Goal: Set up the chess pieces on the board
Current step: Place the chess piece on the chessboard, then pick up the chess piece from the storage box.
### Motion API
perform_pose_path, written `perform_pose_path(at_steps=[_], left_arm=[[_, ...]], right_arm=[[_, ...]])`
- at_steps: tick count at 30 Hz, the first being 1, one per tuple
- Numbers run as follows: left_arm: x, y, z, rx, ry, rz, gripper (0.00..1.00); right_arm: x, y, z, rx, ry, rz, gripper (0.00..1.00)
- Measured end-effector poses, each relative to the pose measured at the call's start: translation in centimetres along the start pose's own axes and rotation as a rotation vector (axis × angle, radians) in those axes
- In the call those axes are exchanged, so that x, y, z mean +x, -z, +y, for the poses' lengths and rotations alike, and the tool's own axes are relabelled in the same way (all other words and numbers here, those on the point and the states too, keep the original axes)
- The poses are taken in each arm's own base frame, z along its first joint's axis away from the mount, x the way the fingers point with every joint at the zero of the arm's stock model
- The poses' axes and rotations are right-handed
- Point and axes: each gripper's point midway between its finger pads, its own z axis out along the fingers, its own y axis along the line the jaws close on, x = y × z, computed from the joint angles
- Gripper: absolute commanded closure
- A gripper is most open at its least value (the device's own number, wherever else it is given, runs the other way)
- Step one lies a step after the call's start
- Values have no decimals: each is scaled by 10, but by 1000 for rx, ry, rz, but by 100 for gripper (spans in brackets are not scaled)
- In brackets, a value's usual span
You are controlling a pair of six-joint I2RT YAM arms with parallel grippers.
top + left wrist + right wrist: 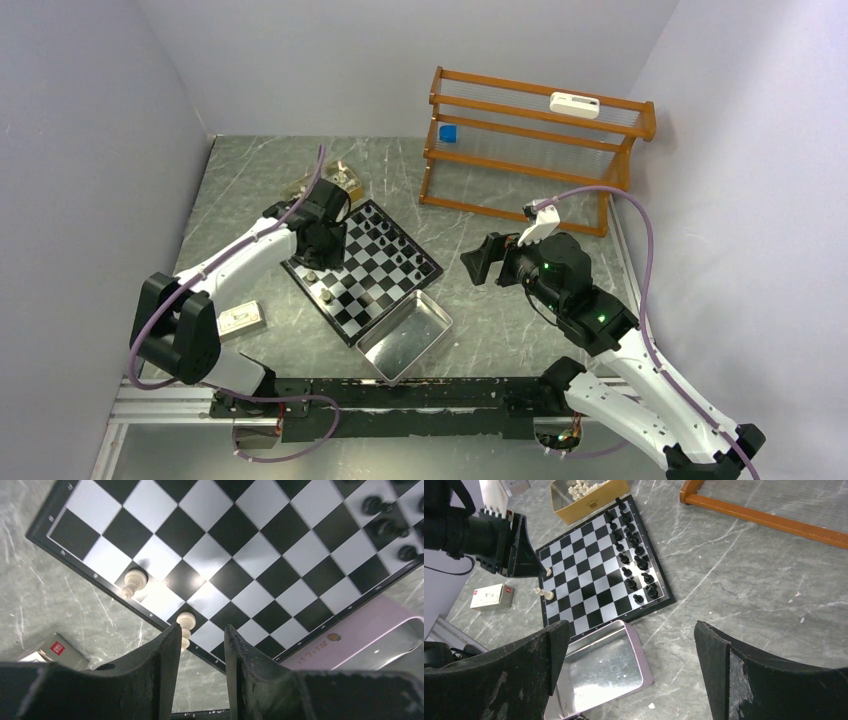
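The board (372,287) lies left of the table's middle. Several black chess pieces (629,555) stand in two rows along its far right side. Two cream pieces (134,581) (186,622) stand on squares at the board's near left edge. My left gripper (202,628) hovers over that edge, open, with nothing between its fingers; the second cream piece stands just off the left fingertip (172,632). My right gripper (634,630) hangs wide open and empty above the table, right of the board.
A shiny metal tray (405,335) sits against the board's near corner. A gold box (589,492) with cream pieces stands behind the board. A small white box (240,318) lies near the left arm. A wooden rack (530,150) stands at the back right.
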Motion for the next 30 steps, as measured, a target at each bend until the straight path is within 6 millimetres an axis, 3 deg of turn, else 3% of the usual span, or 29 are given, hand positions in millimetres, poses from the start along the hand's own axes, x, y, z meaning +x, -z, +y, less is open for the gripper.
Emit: perform_pose_path(at_steps=[6,11,18,21,24,27,30], left_arm=[[-37,19,-8,20,0,-106,51],[-89,46,-13,60,2,-269,33],[-151,69,10,66,56,-455,13],[-170,64,22,54,82,-485,17],[-187,50,34,47,115,-488,27],[-203,30,53,28,156,-477,44],[-210,12,68,2,175,-460,48]], right_arm=[[1,-1,0,2,0,6,0],[5,-5,-1,8,1,21,0],[6,-9,-2,17,3,37,0],[5,-12,-2,23,4,43,0],[6,-15,-2,29,5,50,0],[8,-18,-1,29,2,62,0],[11,-22,0,28,-4,80,0]])
